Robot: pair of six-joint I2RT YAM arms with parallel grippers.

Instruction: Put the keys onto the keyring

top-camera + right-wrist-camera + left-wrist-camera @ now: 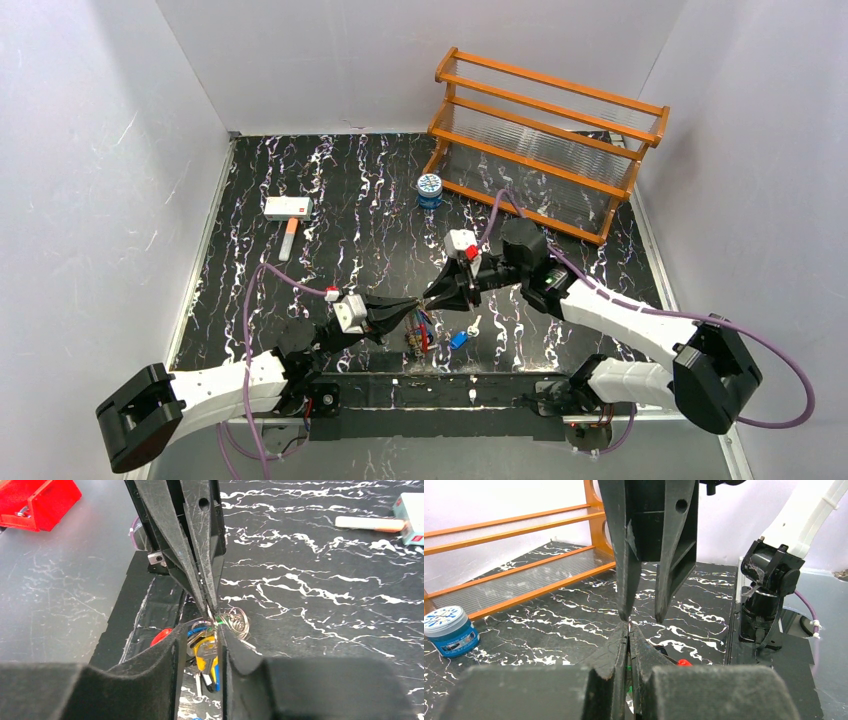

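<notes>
My left gripper (408, 314) is shut on the thin silvery keyring (198, 625), and its closed tips (210, 611) reach down to the ring from the top of the right wrist view. Under it hangs a bunch of keys (418, 338): a yellow key (207, 656), a blue one and a red head (160, 636), beside small coiled rings (235, 621). My right gripper (432, 297) meets the left one tip to tip. It stands open (204, 627), with the bunch showing in its gap but untouched. A loose blue key (459, 339) and a silver key (475, 325) lie on the table just right of the bunch.
An orange slatted rack (545, 130) stands at the back right, with a small blue-and-white tin (430, 190) in front of it. A small white box with an orange-and-white stick against it lies at the back left. White walls close in the black marbled table (350, 180).
</notes>
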